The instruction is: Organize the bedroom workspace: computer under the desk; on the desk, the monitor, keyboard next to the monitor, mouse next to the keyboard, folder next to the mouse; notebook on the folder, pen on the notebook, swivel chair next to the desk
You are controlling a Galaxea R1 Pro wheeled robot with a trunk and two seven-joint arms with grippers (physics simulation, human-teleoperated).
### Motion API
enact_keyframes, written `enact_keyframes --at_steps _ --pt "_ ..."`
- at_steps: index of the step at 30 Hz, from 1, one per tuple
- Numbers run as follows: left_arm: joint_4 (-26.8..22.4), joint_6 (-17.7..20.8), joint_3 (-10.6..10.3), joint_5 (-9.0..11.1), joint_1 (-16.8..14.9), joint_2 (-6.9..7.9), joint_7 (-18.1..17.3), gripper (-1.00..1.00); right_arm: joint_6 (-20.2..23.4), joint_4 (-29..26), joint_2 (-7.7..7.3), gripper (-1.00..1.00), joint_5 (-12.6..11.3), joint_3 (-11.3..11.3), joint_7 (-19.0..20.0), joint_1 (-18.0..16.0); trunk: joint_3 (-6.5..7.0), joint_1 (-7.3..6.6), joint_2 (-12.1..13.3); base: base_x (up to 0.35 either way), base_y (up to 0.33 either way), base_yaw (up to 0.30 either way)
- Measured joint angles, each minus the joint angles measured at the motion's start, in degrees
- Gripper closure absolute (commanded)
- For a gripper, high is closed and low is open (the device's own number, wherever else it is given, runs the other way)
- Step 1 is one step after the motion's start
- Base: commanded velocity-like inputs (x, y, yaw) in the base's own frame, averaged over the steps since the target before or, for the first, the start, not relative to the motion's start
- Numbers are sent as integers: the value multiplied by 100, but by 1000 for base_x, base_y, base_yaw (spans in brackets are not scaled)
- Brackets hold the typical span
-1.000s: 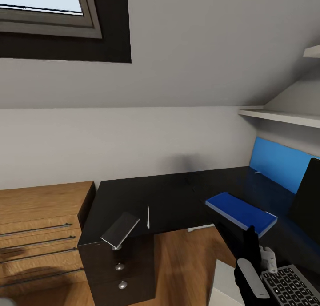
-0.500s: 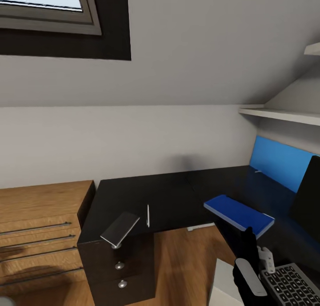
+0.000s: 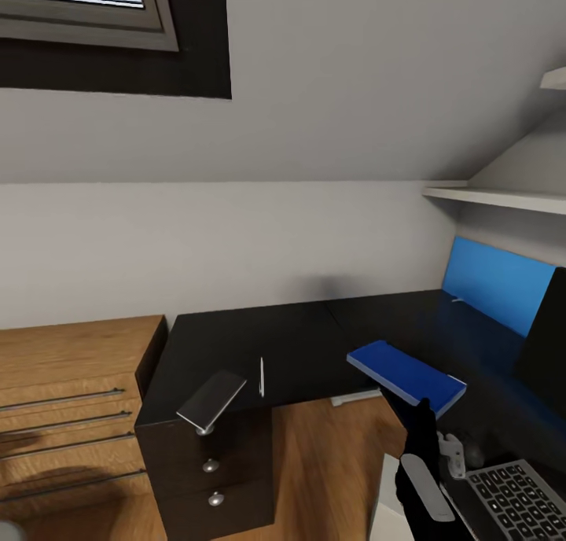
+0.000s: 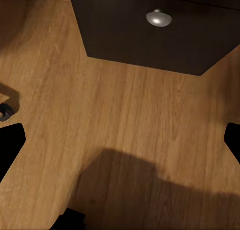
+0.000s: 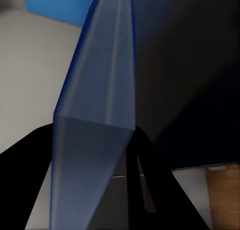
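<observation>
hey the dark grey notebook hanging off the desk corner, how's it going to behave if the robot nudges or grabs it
The notebook overhangs the desk corner above the drawers, so a nudge outward would likely tip it off. It looks thin and flat, probably light and slidy on the glossy top. The overhang might offer an edge to pinch.

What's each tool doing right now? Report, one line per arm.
Left tool: open, empty, over the floor.
Right tool: closed on the folder, held above the desk.
</observation>
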Motion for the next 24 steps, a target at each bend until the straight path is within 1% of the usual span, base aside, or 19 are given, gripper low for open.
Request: enact_keyframes --at_steps 3,10,19,24 --pt "0 0 0 0 0 1 1 -100 -1 -6 30 100 -2 -2 0 0 -54 66 -120 0 0 0" --pt "3 0 0 0 0 1 2 -100 0 -7 39 100 -3 -8 0 0 -180 220 -401 0 0 0" --pt "0 -7 9 0 0 1 4 -100 -22 2 22 100 16 -16 0 0 -341 418 -762 0 0 0" --pt "5 -101 11 -9 0 1 7 -100 -46 5 6 100 37 -26 -1 0 -431 527 -963 0 0 0"
